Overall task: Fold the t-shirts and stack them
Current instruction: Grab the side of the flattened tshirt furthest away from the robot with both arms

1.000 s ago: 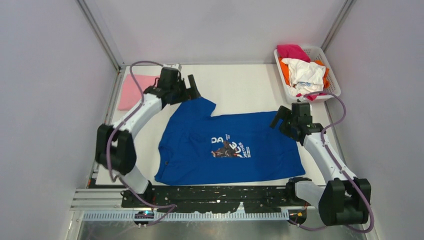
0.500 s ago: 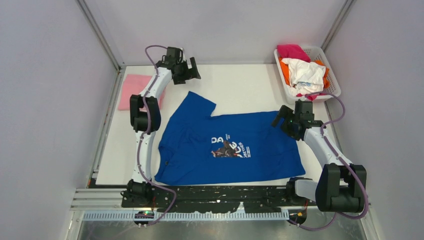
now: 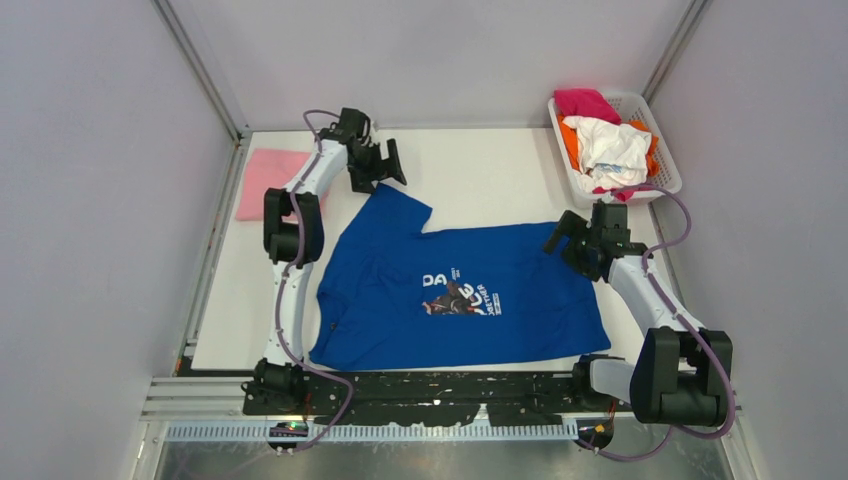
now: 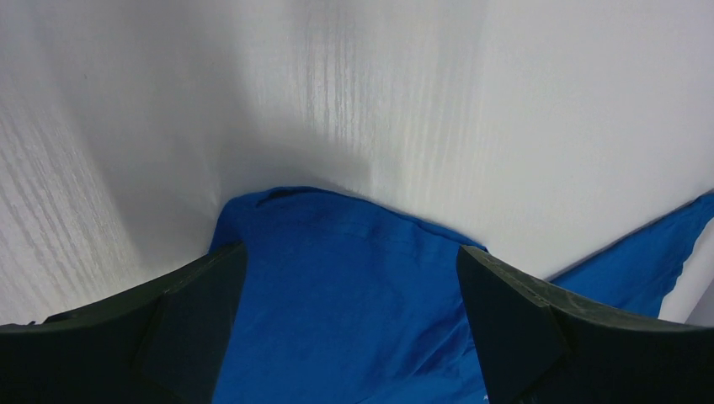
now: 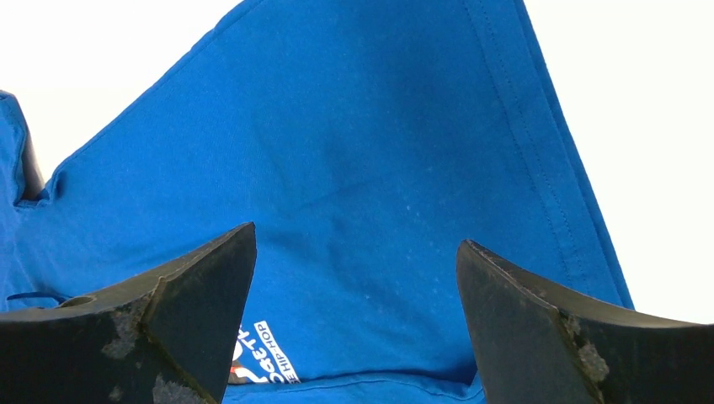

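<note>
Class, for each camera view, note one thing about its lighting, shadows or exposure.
Top external: even light, blue t-shirt sharp. Left wrist: grey shadow on the table beyond the sleeve. Right wrist: table washed out white, hem stitching crisp.

Five t-shirts (image 3: 530,275) (three in the basket (image 3: 634,100)), one basket, two arms (image 3: 318,175)

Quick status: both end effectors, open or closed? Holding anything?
Left end effector: open, holding nothing, over an edge of the blue t-shirt.
Right end effector: open, holding nothing, above the same shirt.
</note>
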{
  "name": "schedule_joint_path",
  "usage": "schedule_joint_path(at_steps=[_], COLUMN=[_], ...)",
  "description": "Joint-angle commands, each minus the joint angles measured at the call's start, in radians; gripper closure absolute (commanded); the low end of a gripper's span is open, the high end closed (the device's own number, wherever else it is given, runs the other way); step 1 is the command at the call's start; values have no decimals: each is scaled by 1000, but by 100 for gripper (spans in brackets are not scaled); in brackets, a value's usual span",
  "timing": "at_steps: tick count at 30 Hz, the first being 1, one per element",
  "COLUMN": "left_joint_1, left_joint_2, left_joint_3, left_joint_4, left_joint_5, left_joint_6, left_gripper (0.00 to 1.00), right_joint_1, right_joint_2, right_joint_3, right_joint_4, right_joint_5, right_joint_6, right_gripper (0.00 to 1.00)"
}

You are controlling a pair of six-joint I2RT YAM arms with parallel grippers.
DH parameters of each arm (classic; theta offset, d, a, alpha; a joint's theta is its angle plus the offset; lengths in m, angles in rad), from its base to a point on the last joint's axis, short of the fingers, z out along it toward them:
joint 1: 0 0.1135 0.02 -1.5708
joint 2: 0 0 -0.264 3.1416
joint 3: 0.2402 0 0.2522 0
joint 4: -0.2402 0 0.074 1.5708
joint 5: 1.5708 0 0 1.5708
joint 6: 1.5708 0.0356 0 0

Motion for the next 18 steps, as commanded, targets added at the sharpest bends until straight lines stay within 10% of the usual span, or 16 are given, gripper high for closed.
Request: schedule_joint_path(at_steps=[1, 18], left_joint_1=[-8, -80], left_joint_2=[-19, -49], left_joint_3=[-32, -79], left_joint_4=[-38, -121], left_joint_5=[25, 1], left_joint_6=[21, 34], left_gripper=[0, 14], right_joint_1=[-9, -35], right_joint_2=[-40, -83], right_joint_3=[-4, -29], right_joint_4=[37, 43], right_joint_5=[-16, -45], right_joint_6=[-6, -17], right_gripper=[4, 5])
